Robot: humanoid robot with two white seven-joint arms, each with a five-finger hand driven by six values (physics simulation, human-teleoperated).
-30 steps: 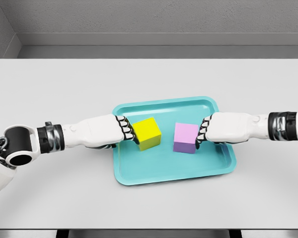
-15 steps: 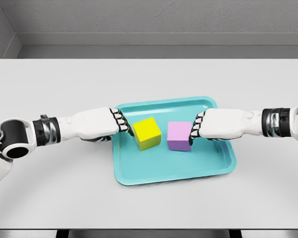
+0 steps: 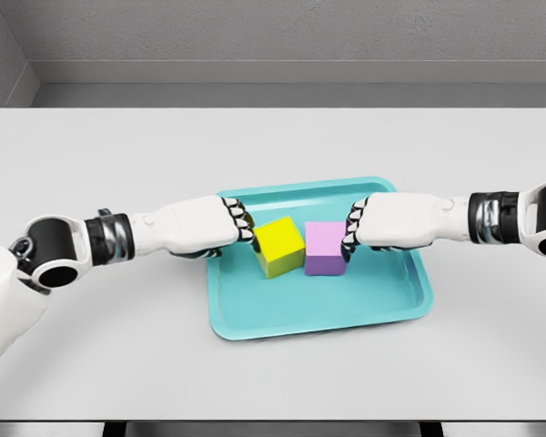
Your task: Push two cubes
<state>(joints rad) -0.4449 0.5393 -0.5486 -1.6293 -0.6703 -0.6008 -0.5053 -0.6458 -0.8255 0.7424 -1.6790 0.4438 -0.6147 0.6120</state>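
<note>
Matte yellow cube [image 3: 280, 246] and purple cube [image 3: 326, 248] apparently touch in smooth teal tray [image 3: 255, 320]; left hand [image 3: 200, 228] and right hand [image 3: 387, 222] press them with curled fingers.

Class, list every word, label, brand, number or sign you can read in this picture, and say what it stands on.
None: no readable text anywhere.
The yellow cube, purple cube, teal tray, table and both arms show plain surfaces.
</note>
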